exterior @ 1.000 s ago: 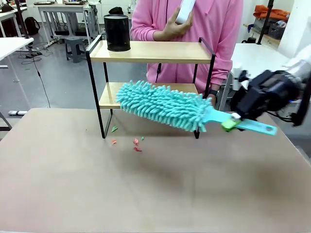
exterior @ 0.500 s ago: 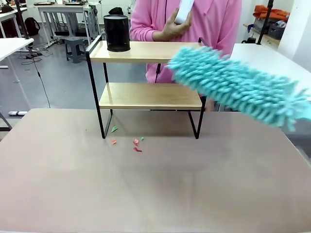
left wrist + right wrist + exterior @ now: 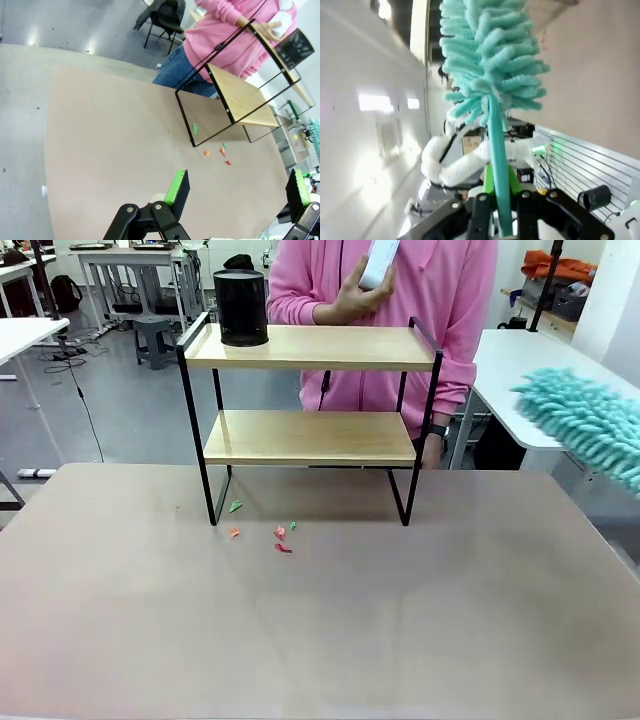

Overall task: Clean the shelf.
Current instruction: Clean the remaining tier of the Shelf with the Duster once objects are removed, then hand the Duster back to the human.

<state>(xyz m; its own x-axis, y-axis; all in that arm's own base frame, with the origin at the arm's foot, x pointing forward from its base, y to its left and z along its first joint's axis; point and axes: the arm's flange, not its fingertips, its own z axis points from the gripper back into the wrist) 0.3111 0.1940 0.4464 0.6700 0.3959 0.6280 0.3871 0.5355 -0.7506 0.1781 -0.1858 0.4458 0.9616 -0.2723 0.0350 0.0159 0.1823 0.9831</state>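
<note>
The shelf (image 3: 310,437) stands at the table's far side, two light wooden boards on a black frame; it appears tilted in the left wrist view (image 3: 243,96). A teal fluffy duster (image 3: 592,426) hangs off the table's right edge, away from the shelf. My right gripper (image 3: 499,199) is shut on the duster's thin teal handle, and its head (image 3: 490,55) rises straight ahead. My left gripper (image 3: 237,192) is open above the table with nothing between its green pads (image 3: 175,186).
A black cylindrical container (image 3: 241,307) stands on the top board's left end. Small red and green scraps (image 3: 280,536) lie on the brown table (image 3: 320,630) in front of the shelf. A person in a pink top (image 3: 440,290) stands behind it, holding a white object (image 3: 378,262).
The duster swung from in front of the lower board up and rightward to the picture's right edge. My right gripper left the front view with it. The person and scraps stayed put.
</note>
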